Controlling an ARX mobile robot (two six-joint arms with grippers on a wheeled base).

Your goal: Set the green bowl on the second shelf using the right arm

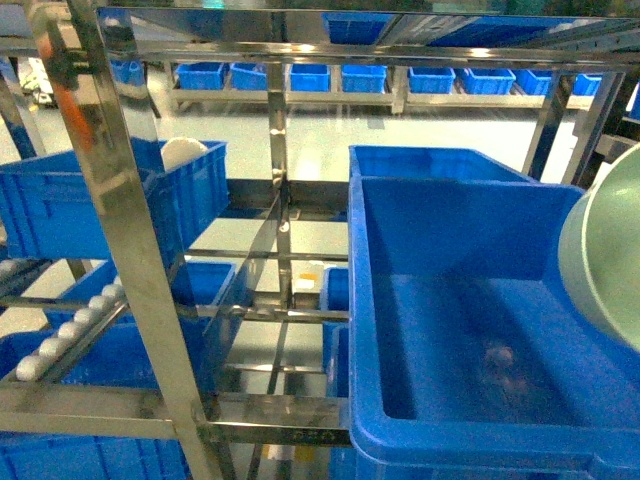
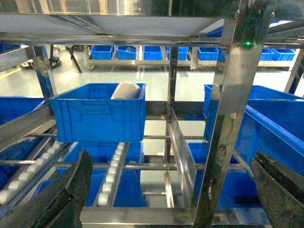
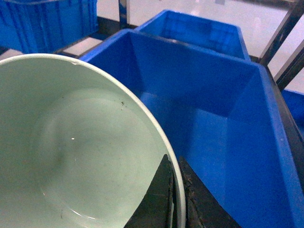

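Note:
The pale green bowl [image 3: 80, 152] fills the lower left of the right wrist view. My right gripper [image 3: 178, 166] is shut on its rim, one finger inside and one outside. The bowl hangs tilted above a large open blue crate [image 3: 209, 109]. In the head view only part of the bowl [image 1: 605, 250] shows at the right edge, beside that crate [image 1: 470, 330]; the gripper itself is out of frame there. The crate stands on the steel rack's second shelf [image 1: 270, 410], a tier with white roller rails [image 1: 60, 335]. My left gripper [image 2: 172, 159] is open and holds nothing in front of the rack.
A blue crate [image 1: 185, 185] holding a white round object [image 1: 183, 150] sits on the left of the rack. Shiny steel uprights [image 1: 130, 250] stand close in front. A second blue crate [image 3: 199, 28] is behind the large one. More blue crates line the far wall.

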